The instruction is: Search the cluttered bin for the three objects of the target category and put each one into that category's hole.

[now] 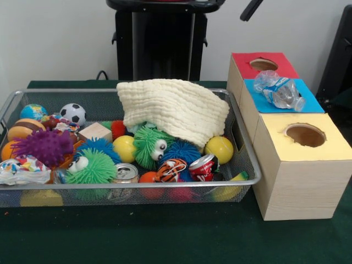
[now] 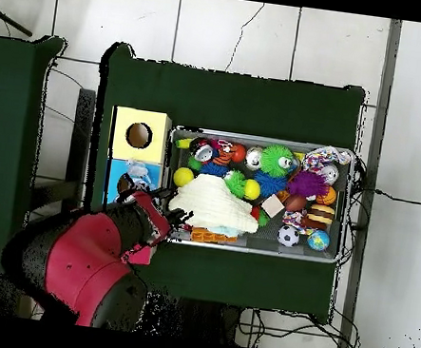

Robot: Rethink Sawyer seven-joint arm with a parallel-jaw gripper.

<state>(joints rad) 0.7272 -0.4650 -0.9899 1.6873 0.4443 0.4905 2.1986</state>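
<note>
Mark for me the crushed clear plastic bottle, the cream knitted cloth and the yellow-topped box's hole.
Crushed clear plastic bottle (image 1: 279,91), front view, middle of its crumpled body.
Cream knitted cloth (image 1: 173,107), front view, centre of the draped fabric.
Yellow-topped box's hole (image 1: 305,135), front view, inside the round opening.

White wall (image 1: 55,38), tiled floor (image 2: 232,36), green-covered table (image 1: 165,236)

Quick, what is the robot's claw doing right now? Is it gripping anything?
Gripper: cannot be told. From overhead it sits at the bin's edge beside the cream cloth, but the arm hides it; the front view misses it.
</note>
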